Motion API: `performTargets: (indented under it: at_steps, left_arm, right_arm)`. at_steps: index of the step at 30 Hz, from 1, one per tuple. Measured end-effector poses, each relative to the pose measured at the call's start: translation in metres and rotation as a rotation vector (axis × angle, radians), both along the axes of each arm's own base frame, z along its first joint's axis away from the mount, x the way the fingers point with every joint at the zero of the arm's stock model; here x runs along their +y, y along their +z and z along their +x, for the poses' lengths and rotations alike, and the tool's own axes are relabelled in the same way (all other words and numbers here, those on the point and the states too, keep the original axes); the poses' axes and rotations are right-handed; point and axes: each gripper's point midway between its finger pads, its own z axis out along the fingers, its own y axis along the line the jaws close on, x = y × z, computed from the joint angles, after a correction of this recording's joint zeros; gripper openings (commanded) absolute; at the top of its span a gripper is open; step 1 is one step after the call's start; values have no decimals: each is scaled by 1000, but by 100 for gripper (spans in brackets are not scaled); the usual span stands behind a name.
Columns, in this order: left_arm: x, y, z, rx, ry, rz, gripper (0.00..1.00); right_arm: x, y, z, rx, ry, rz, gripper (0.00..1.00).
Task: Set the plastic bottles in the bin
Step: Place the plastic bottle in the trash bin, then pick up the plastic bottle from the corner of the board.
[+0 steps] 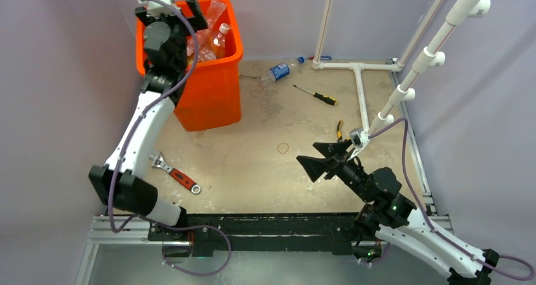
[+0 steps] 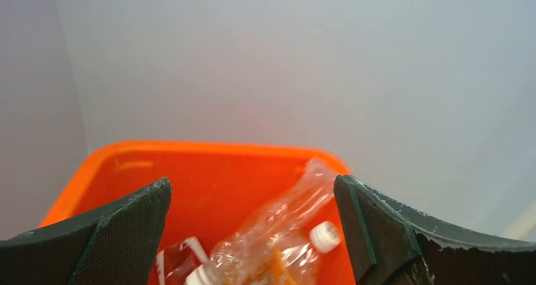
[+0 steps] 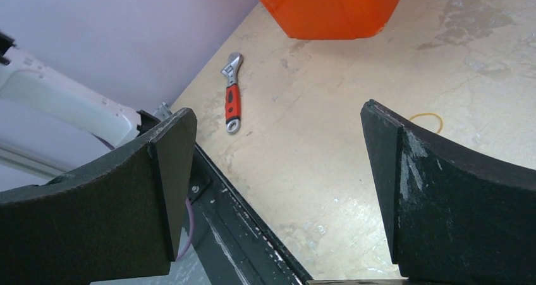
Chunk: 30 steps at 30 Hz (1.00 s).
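The left pincer point(image 2: 253, 193) hangs released and empty directly above the bin point(image 2: 208, 171), with crushed bottles point(image 2: 278, 234) lying inside beneath it. The right pincer point(image 3: 278, 127) is spread wide too, grasping nothing, high over the tabletop point(image 3: 316, 171). One blue-labelled bottle point(image 1: 281, 69) lies well beyond it.

No lettering can be read on anything.
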Motion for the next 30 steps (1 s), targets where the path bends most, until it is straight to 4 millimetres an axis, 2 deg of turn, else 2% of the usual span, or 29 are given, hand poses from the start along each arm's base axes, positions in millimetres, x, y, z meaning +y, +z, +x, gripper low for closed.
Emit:
performTargets:
  at_steps: [3,8,11,13,15,17,20,25,27,30]
  left_arm:
    - [1,51,-40,-117,-54,-54,99]
    - [-4,130,-125,-314,-203,-130,99]
    - [-22,156,-169,-373,-362,-137,99]
    - [-42,162,-194,-386,-507,-137,99]
    - [-62,155,-215,-371,-650,-142,99]
    - [-80,136,-231,-333,-777,-163,99]
    - [-100,88,-236,-223,-902,-217,99]
    - [-119,-14,-227,27,-968,-307,99]
    - [-120,-34,-228,80,-962,-319,99]
    - [-120,-43,-241,85,-970,-318,99]
  right_arm:
    - [3,-4,4,12,-4,-14,99]
    - [7,-10,15,43,-42,-21,99]
    - [10,-16,27,82,-87,-23,99]
    - [13,-22,35,112,-115,-37,99]
    - [17,-26,46,143,-152,-56,98]
    - [23,-31,60,180,-197,-73,98]
    - [35,-33,85,253,-283,-85,98]
    - [58,-33,132,337,-377,-72,94]
    - [56,-41,155,373,-408,-49,94]
    - [48,-64,199,440,-477,-30,96]
